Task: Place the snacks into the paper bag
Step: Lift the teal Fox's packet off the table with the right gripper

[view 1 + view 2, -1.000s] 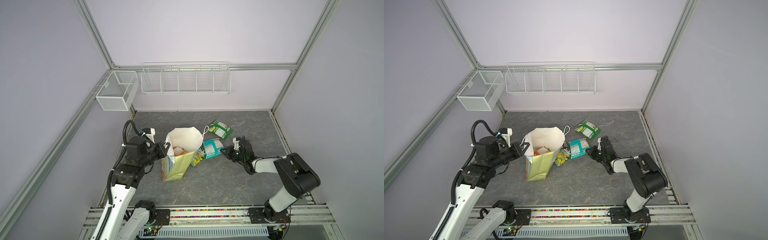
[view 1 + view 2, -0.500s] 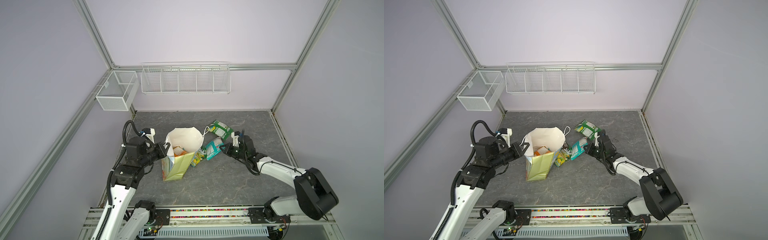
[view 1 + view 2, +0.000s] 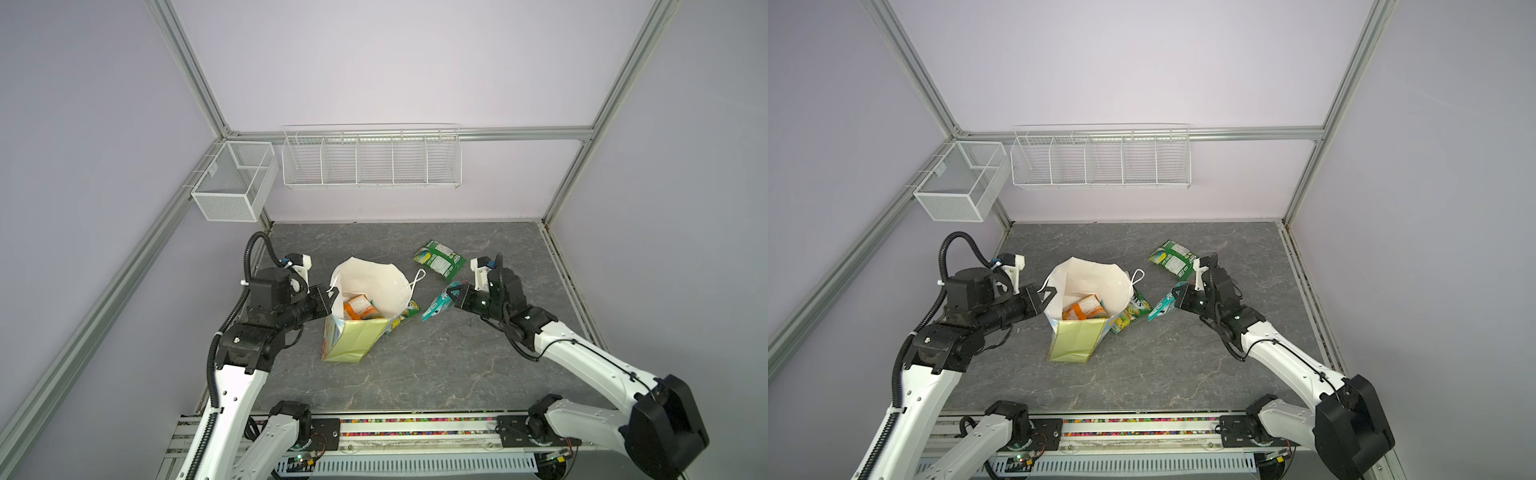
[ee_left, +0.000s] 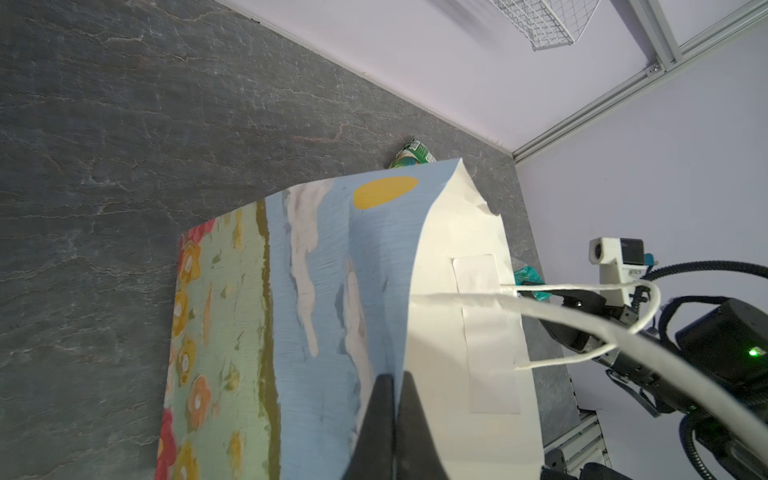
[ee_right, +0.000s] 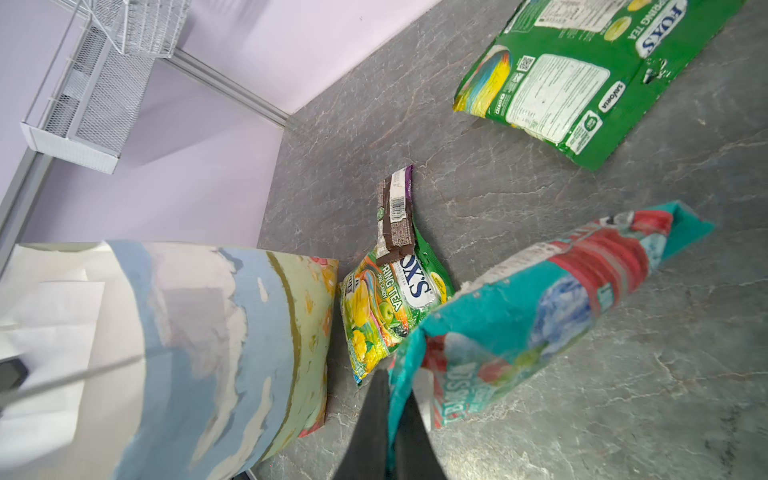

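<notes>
The right gripper (image 3: 452,296) has raised the teal packet (image 3: 437,308) from the table (image 3: 415,374), pinching its edge tightly, right of the paper bag (image 3: 353,338). The left gripper (image 3: 332,292) clamps the bag's left rim.

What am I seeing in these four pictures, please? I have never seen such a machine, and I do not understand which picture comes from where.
These are two robot arms at a grey table. Two pictures look down on everything from above. The other two come from a small camera on each arm's wrist. The left fingers are shut on the rim of the paper bag. The right fingers are shut on a teal packet, held near the bag. On the table lie a green packet, a yellow-green packet against the bag, and a brown bar partly on it. An orange packet is already inside the bag.
</notes>
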### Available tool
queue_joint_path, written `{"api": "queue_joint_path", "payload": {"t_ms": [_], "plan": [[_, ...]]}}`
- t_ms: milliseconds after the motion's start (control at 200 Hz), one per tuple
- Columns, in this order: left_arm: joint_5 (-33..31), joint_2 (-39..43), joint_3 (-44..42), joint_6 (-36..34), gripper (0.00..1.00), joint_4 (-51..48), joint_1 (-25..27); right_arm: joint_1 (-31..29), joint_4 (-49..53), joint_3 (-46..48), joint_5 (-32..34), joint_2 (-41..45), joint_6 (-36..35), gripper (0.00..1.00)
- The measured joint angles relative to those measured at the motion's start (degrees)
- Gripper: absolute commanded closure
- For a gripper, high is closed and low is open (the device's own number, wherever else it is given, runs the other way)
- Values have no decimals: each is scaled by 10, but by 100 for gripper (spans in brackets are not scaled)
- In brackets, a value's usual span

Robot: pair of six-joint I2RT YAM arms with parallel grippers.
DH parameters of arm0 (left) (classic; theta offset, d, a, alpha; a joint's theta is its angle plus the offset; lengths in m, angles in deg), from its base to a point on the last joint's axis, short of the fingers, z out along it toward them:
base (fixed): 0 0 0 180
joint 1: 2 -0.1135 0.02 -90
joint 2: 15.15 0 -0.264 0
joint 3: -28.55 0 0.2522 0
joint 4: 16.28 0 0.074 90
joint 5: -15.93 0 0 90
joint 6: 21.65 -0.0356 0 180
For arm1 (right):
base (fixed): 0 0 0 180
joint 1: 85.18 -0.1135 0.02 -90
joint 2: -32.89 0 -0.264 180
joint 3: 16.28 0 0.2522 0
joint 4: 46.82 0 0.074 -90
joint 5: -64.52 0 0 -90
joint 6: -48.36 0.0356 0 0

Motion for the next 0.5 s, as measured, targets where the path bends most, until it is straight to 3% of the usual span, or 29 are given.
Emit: {"api": "queue_joint_path", "payload": {"t_ms": [500], "plan": [[1,-10,36,-43,100,-49,0,-1,74,-77,-30,69,-38,93]]}}
